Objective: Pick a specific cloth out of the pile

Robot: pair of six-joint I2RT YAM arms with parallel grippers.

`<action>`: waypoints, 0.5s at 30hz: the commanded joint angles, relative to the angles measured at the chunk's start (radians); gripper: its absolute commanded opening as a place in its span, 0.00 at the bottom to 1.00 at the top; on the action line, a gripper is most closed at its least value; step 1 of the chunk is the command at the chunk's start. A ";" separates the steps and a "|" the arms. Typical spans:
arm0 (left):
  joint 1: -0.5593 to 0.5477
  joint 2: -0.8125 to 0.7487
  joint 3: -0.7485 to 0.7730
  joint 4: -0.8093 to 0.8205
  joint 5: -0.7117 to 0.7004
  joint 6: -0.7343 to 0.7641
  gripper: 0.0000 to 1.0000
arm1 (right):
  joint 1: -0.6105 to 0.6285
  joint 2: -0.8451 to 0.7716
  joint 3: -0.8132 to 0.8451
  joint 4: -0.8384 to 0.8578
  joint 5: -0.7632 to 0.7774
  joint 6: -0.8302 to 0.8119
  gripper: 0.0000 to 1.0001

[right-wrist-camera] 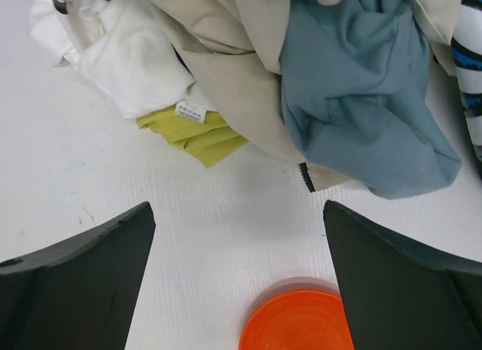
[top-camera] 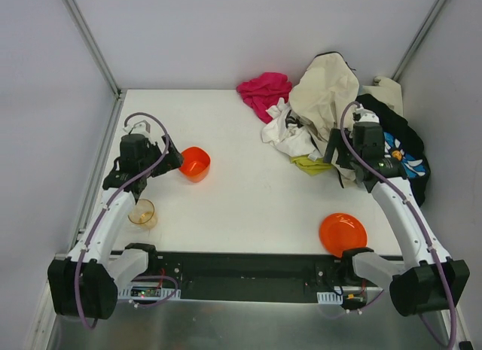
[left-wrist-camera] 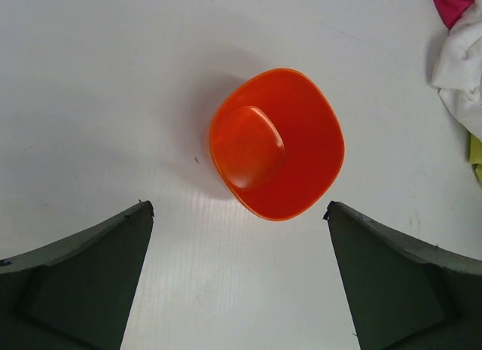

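Note:
The yellow-green cloth (top-camera: 310, 165) lies at the near left edge of the pile (top-camera: 331, 101), mostly buried; only a corner shows. In the right wrist view that corner (right-wrist-camera: 196, 132) pokes out from under a white garment (right-wrist-camera: 128, 56) and a cream-beige one (right-wrist-camera: 226, 49), beside a light blue one (right-wrist-camera: 354, 86). My right gripper (top-camera: 337, 163) hovers just right of the corner, open and empty (right-wrist-camera: 237, 208). My left gripper (top-camera: 172, 158) is open and empty (left-wrist-camera: 239, 207) over the table's left side, far from the pile. A magenta cloth (top-camera: 265, 90) lies at the pile's far left.
An orange bowl (top-camera: 194, 163) sits just ahead of my left gripper (left-wrist-camera: 276, 143). An orange plate (top-camera: 343, 234) lies near the front right, nearer to me than my right gripper (right-wrist-camera: 297, 324). A clear cup (top-camera: 141, 213) stands at the front left. A black daisy-print garment (top-camera: 403, 150) hangs at the right edge.

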 commanded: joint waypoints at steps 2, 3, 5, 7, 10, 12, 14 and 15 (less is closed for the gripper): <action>0.004 0.044 0.091 0.055 0.070 0.011 0.99 | 0.041 0.079 0.121 0.049 -0.007 -0.070 0.96; 0.005 0.055 0.103 0.056 0.070 0.011 0.99 | 0.049 0.105 0.145 0.045 -0.007 -0.076 0.96; 0.005 0.079 0.129 0.060 0.077 0.016 0.99 | 0.073 0.154 0.194 0.026 0.008 -0.085 0.96; 0.005 0.099 0.154 0.060 0.094 0.022 0.99 | 0.099 0.205 0.231 0.025 0.017 -0.099 0.96; 0.005 0.121 0.180 0.063 0.117 0.026 0.99 | 0.144 0.289 0.306 -0.006 0.029 -0.116 0.96; 0.005 0.135 0.193 0.064 0.136 0.025 0.99 | 0.174 0.358 0.368 -0.038 0.031 -0.131 0.96; 0.005 0.150 0.204 0.072 0.159 0.023 0.99 | 0.203 0.428 0.434 -0.076 0.045 -0.147 0.96; 0.005 0.159 0.206 0.078 0.168 0.022 0.99 | 0.217 0.461 0.460 -0.098 0.057 -0.150 0.96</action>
